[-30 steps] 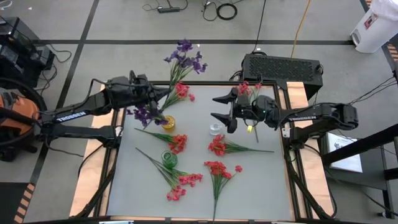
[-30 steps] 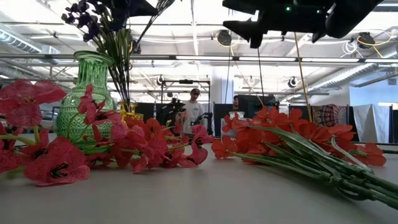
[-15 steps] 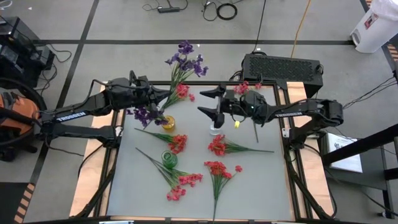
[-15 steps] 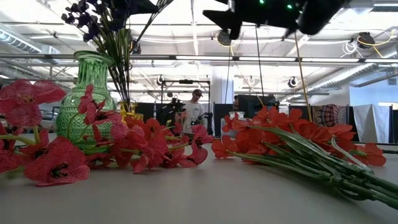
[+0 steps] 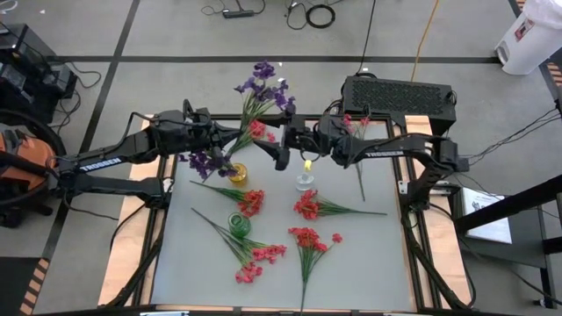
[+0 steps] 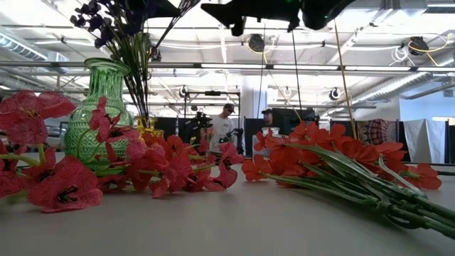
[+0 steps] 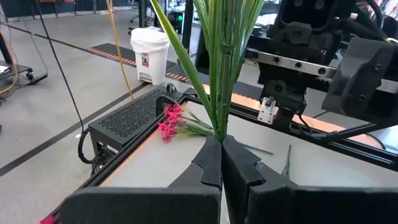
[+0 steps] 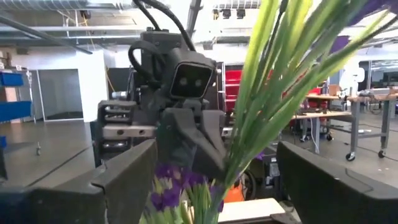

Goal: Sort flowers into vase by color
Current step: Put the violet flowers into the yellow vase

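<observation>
My left gripper [image 5: 232, 140] is shut on a purple flower sprig [image 5: 263, 84], held up above the table's far left part. My right gripper [image 5: 283, 146] is open and reaches in from the right. In its wrist view the sprig's green leaves [image 8: 261, 106] stand between its two fingers, apart from both. More purple flowers [image 5: 207, 162] stand in the yellow vase [image 5: 237, 173]. A green vase [image 5: 239, 225] and a clear vase [image 5: 305, 183] stand mid-table. Several pink-red flowers [image 5: 307, 207] lie flat on the table. My left gripper pinches the sprig's bundled green stems [image 7: 219, 129] near their lower end between its two fingertips. The fingers come about level from the table's left. The sprig is lifted clear and slants up toward the far edge, blossoms on top.
A black box [image 5: 397, 93] sits past the table's far right corner, with a pink-red sprig [image 5: 353, 124] in front of it. Other pink-red sprigs [image 5: 256, 265] lie toward the near edge. People stand in the room beyond the table [image 6: 226, 121].
My right gripper has moved toward the table's left and a little up, staying open, until its fingers stand around the leaves of the purple sprig held by my left gripper. The sprig and the flowers on the table have kept their places.
</observation>
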Controlling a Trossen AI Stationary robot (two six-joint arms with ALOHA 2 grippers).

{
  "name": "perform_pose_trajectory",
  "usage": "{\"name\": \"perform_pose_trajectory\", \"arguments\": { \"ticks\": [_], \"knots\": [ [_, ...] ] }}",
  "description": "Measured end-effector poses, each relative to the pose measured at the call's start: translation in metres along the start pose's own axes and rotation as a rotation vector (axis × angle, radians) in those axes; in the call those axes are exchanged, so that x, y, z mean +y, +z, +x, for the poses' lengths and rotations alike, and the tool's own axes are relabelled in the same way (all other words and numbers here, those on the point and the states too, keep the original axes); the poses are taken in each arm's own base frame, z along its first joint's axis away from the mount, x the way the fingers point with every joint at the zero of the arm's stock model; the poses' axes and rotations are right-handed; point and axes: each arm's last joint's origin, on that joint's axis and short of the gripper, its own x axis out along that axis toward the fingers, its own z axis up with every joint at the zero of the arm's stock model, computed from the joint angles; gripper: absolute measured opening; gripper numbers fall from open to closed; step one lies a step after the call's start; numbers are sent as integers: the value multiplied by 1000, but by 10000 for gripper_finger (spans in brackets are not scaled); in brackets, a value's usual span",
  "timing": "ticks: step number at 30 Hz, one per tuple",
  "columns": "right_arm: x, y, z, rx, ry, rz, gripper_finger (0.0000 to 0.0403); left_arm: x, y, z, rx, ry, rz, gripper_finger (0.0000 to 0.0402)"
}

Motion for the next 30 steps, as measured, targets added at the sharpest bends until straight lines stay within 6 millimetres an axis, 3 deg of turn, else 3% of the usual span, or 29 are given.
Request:
{"name": "perform_pose_trajectory", "arguments": {
  "ticks": [11, 23, 30],
  "knots": [
    [-14, 5, 10, -32, -30, 8, 310, -1, 0, 0, 1, -28, 18, 1],
    [-11, 8, 10, -68, -13, 8, 214, -3, 0, 6, 5, -103, 27, 1],
    [-11, 7, 10, -61, 9, 19, 180, -4, -2, 15, 17, -138, 34, 1]
  ]
}}
